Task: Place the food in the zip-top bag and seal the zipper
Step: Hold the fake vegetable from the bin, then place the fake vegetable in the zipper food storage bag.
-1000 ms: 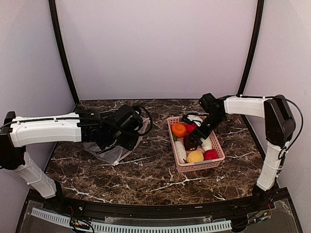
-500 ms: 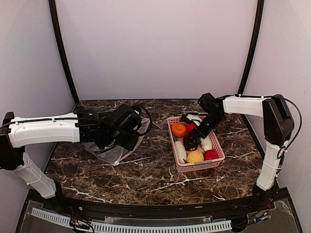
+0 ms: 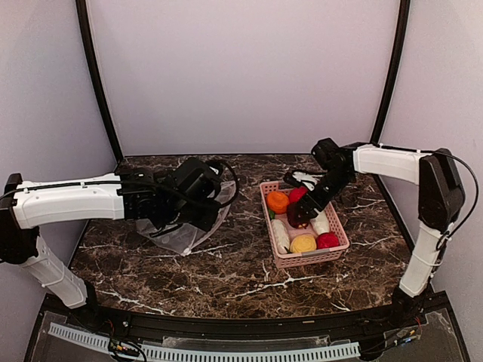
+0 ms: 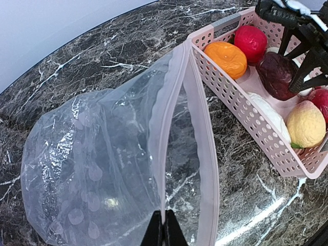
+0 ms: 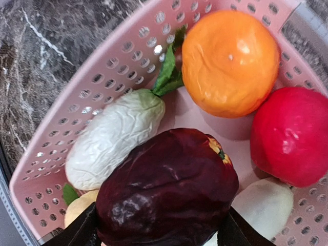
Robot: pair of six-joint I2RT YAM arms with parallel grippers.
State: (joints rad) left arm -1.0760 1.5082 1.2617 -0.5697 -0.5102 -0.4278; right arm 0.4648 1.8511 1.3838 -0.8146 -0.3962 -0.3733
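Right wrist view: right fingers [image 5: 72, 236] clasp the maroon fruit [image 5: 166, 187] in the basket [image 5: 102, 92]; left wrist view: left fingers [image 4: 154, 233] pinch the bag [image 4: 92, 164].

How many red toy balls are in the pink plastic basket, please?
2 red balls: one beside the orange ball, one in the near-right corner; more may be hidden.

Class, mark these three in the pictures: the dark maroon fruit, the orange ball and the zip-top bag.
dark maroon fruit [image 5: 166, 187]: right wrist view, middle of its wrinkled skin.
orange ball [image 5: 230, 61]: right wrist view, centre of its rounded face.
zip-top bag [image 4: 92, 169]: left wrist view, clear spotted side wall.
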